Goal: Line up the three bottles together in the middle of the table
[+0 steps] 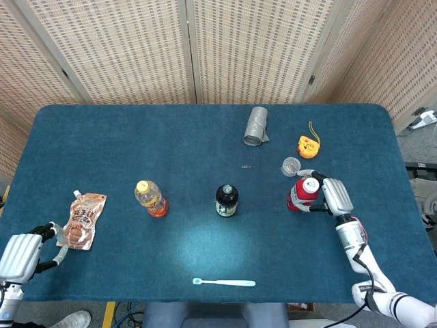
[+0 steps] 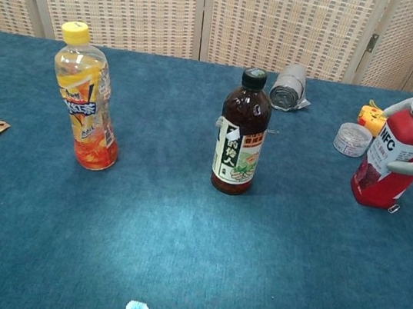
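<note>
Three bottles in row: tea bottle [image 1: 149, 197] left, dark bottle [image 1: 227, 199] middle, juice bottle [image 1: 301, 192] right.

Matt blue cloth table [image 1: 136, 137]; glossy plastic red bottle [image 2: 389, 158].
</note>
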Robot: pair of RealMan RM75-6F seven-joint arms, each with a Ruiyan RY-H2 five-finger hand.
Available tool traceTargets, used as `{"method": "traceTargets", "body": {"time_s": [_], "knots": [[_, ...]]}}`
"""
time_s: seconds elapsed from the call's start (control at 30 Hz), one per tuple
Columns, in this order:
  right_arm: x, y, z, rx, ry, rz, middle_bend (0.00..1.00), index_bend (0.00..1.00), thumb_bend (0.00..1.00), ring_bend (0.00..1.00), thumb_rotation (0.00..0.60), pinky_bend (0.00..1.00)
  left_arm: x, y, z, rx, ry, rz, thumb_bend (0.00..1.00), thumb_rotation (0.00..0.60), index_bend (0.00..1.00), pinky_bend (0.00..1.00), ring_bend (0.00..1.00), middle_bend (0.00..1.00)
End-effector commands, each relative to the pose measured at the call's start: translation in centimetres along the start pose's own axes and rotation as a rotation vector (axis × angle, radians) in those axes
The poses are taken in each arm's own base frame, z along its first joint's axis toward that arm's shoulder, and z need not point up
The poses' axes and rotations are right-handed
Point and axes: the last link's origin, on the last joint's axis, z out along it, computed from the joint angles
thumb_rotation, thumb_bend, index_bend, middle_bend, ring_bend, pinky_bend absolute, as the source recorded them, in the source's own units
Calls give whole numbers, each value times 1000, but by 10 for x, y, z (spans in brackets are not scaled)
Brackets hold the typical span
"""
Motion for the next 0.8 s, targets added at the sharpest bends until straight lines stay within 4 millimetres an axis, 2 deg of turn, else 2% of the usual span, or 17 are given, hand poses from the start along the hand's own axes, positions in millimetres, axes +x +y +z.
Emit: {"method": "traceTargets", "body": {"time_s": [0.03,0.37,0.8], "knots": [[0,-2,1,11,8,0,582,435,32,519,600,634,0,0,0,0,1,0,323,600,572,658,450,432],[0,-25,6,89,30,30,596,452,33,538,600,646,0,0,0,-1,2,0,323,600,572,658,450,432],[-34,-56,15,150,-27,85,596,453,33,538,600,646,3,-1,0,9,7,-5,323,600,571,658,450,432]]}}
